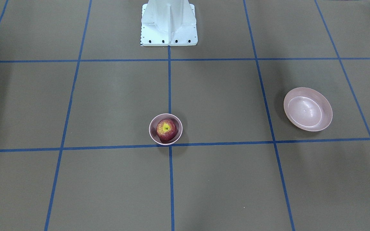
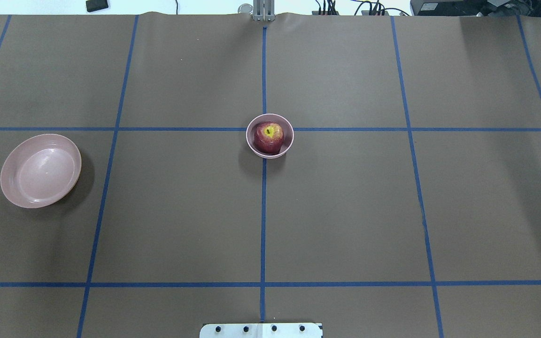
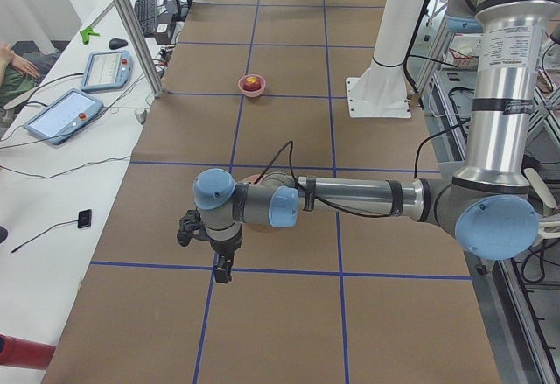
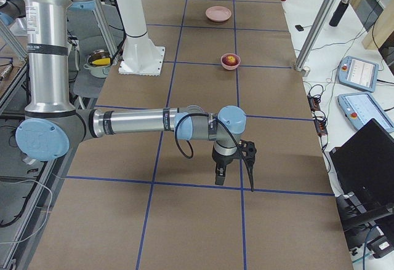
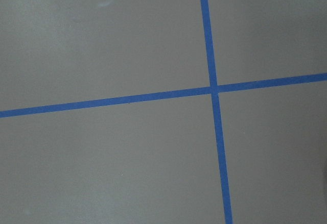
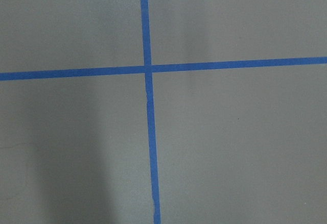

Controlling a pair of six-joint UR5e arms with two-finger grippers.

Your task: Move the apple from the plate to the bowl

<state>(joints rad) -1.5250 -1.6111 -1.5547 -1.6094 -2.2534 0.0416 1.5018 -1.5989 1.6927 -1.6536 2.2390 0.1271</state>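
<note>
The apple [image 1: 166, 129], dark red and glossy with a yellow flare round its stem hollow, sits stem-up inside the bowl [image 1: 178, 129], a small, deep, smooth pale pink round that barely clears the fruit. It lies well away from both grippers, about midway between them along the counter [image 1: 108, 96].

The plate [image 1: 307, 109] is wide, shallow and the same matte pink, with faint rings inside its low rim (its surface catches a soft sheen). It rests on the left gripper's side, between that gripper and the bowl, and holds nothing.

The left gripper [image 3: 223, 270] hangs pointing down over a blue tape [image 1: 169, 83] crossing near its end of the counter. It shows only from the side, so I cannot tell how far its fingers are spread, but they hold nothing. The same goes for the right gripper [image 4: 220, 176], which points down at the opposite end and is also empty.

The counter is covered in flat brown sheet, gridded with tape. A white pedestal [image 1: 169, 22] stands at the robot's edge, well apart from the bowl, and two tablets [image 3: 66, 115] lie on a side table beyond the left gripper.
</note>
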